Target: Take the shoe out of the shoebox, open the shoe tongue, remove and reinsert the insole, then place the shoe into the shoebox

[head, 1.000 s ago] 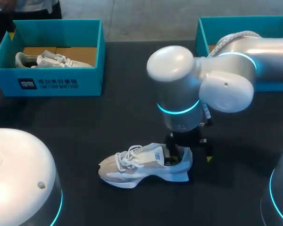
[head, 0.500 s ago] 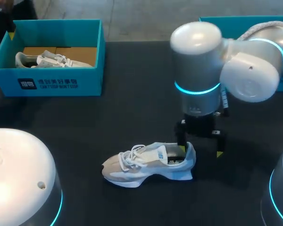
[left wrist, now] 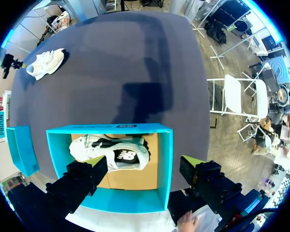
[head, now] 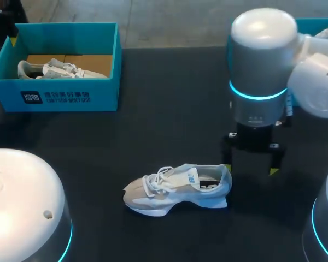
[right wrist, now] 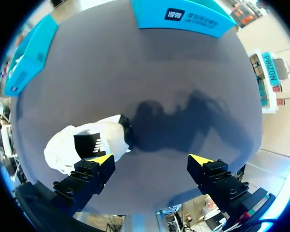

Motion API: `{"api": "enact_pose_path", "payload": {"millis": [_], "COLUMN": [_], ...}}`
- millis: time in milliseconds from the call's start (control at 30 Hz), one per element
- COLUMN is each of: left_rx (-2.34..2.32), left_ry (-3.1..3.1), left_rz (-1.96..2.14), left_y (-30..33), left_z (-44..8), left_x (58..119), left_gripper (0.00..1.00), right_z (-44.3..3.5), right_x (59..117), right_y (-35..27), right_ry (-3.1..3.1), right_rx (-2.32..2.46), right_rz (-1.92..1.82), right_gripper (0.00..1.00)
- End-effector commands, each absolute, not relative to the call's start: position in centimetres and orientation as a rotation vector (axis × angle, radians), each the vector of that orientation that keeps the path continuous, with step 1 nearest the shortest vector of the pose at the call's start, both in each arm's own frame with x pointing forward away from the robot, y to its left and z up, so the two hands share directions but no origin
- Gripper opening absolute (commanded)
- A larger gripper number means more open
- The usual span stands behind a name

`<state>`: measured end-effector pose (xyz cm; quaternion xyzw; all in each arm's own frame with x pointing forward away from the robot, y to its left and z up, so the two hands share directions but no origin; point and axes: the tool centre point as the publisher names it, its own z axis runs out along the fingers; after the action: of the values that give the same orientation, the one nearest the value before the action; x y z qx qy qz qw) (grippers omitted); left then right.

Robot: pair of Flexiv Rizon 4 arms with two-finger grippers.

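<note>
Right gripper [right wrist: 151,162]: fingers wide apart, holding nothing, poised above the dark table [right wrist: 174,87].
White shoe [right wrist: 84,145]: just beside one finger of the right gripper, not clasped. It stands on its sole on the table, heel end nearest that gripper and laced toe pointing away.
Left gripper [left wrist: 142,166]: fingers apart, empty, over a blue shoebox [left wrist: 165,164] containing a second shoe [left wrist: 111,152].

The head camera sits above and behind me, looking down across the worktop [head: 153,125]. My left wrist camera faces down from high over the shoebox [left wrist: 165,164]. My right wrist camera sits low beside the loose shoe [right wrist: 67,145], which all three views share.
</note>
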<state>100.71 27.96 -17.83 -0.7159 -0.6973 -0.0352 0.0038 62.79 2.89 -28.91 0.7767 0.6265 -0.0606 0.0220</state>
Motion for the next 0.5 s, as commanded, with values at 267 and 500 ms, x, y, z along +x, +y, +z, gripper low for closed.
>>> {"api": "enact_pose_path", "payload": {"millis": [267, 500], "left_rx": [-2.244, -2.244], "left_ry": [-2.185, -2.185], "left_rz": [-0.113, -0.113], "left_y": [28.0, 28.0], "left_z": [-17.8, -17.8], "left_x": [100.6, 100.6], "left_gripper": [1.00, 1.00], "right_z": [-27.7, -27.0], "right_x": [61.8, 61.6], "right_y": [0.4, 0.1], "right_ry": [2.365, 2.720], "right_rx": [2.273, 1.938], "right_rz": [0.137, 0.451], "right_gripper": [1.00, 1.00]}}
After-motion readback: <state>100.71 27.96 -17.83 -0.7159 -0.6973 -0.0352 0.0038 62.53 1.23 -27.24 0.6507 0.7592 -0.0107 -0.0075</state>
